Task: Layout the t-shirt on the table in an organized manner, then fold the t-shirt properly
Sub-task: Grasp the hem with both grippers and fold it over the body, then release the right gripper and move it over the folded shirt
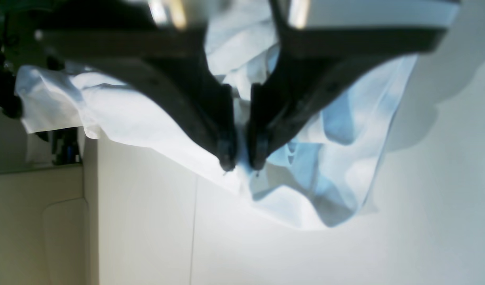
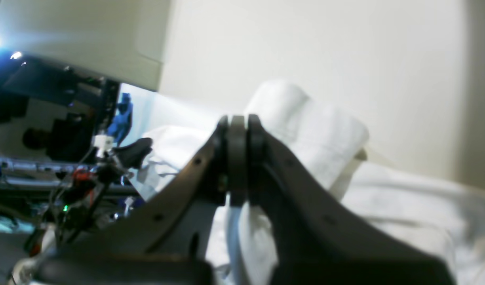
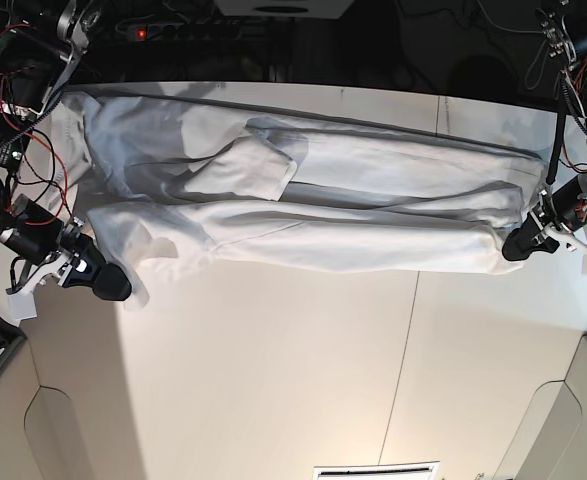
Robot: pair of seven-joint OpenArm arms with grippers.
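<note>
The white t-shirt lies stretched in a long wrinkled band across the far half of the table, with a folded flap near its middle left. My left gripper is at the shirt's right end. In the left wrist view its jaws are pinched shut on a fold of the t-shirt, which hangs a little above the table. My right gripper sits at the shirt's near left corner. In the right wrist view its jaws are shut, with the t-shirt bunched behind and between the fingers.
Loose wires and electronics crowd the table's left edge beside the right arm. A thin dark seam crosses the tabletop. Cut-out corners sit at the near left and near right. A power strip lies behind the far edge.
</note>
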